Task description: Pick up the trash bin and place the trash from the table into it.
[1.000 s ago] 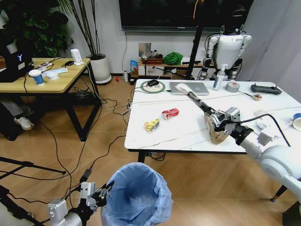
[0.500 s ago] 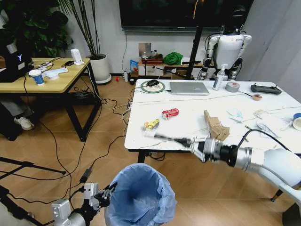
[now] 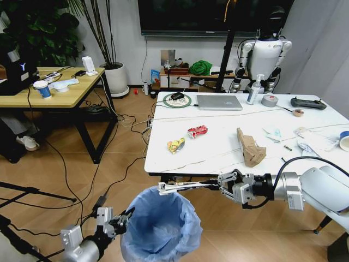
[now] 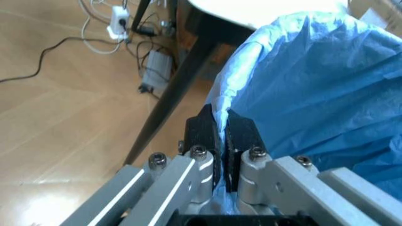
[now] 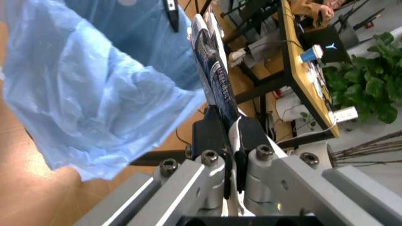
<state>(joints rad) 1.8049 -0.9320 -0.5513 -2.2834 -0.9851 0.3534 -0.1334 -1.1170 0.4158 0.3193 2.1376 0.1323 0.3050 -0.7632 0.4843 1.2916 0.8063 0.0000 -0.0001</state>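
Since 0.5 s ago right pincer [image 3: 217, 184], clenched on a long flat wrapper [image 3: 182, 186], moved off the counter [image 3: 218, 142] to just above the trash bin [image 3: 161, 226], whose blue bag rim the left pincer [image 4: 220, 136] grips by the floor.

The right gripper [image 3: 220, 184] has carried a long wrapper [image 3: 180, 186] off the table [image 3: 218, 147] over the trash bin [image 3: 161, 226]

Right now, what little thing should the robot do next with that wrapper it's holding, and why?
Probably open the right gripper and let go. It pinches a long wrapper whose far end reaches over the mouth of the blue-bagged trash bin, which the left gripper holds by the bag's edge. The wrapper should drop inside.
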